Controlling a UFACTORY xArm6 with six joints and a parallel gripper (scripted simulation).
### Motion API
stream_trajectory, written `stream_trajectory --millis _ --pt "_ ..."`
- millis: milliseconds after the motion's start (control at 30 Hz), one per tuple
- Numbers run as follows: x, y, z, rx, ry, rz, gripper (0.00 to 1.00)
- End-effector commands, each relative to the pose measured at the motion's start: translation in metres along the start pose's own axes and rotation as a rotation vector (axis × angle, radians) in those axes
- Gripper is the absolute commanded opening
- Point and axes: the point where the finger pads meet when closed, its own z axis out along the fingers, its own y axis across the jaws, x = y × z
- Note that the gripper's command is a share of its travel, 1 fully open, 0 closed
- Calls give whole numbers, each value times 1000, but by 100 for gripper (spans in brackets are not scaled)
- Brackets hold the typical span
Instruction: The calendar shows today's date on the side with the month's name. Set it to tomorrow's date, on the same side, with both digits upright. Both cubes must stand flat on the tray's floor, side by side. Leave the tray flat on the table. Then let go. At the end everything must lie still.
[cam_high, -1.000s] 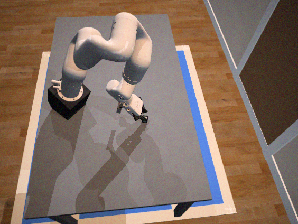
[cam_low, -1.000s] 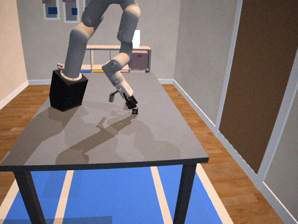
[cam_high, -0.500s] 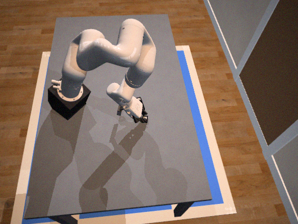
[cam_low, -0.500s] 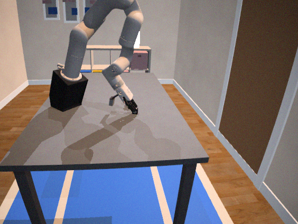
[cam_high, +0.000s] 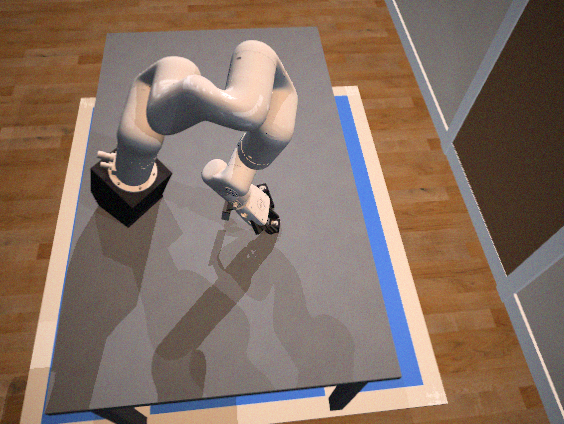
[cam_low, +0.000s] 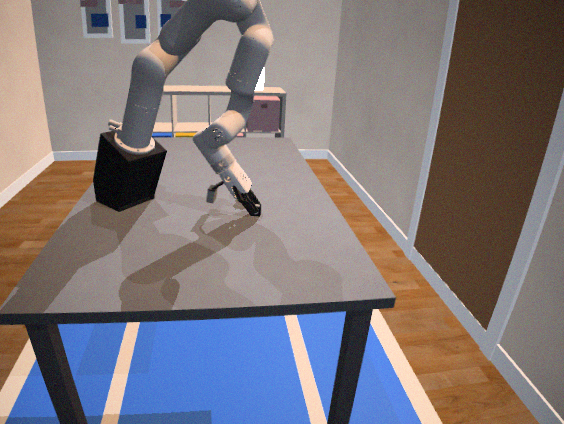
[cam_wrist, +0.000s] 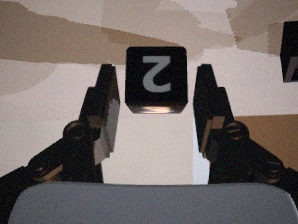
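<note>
In the wrist view a black cube (cam_wrist: 156, 78) stands on the grey table between my gripper's fingers. Its near side shows a grey 2, upside down from this view. A narrow gap shows on each side between the cube and the fingers, so the gripper is open around it and not pressing on it. In the top and exterior views the gripper (cam_high: 267, 225) (cam_low: 254, 206) is tilted and low at the table's middle, and it hides the cube. A second dark object (cam_wrist: 290, 50) is cut off at the right edge of the wrist view. No tray is in view.
The arm's black base block (cam_high: 127, 192) stands at the table's left side. The table's right edge (cam_high: 370, 240) runs beside a blue floor mat. A shelf (cam_low: 220, 110) stands at the far wall.
</note>
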Motion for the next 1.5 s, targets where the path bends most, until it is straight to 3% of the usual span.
stream_trajectory --millis 0,1167,1200,1467 --pt "0 0 0 0 -1 0 49" --pt "0 0 0 0 -1 0 49" --pt "0 0 0 0 -1 0 29" --pt "0 0 0 0 -1 0 29"
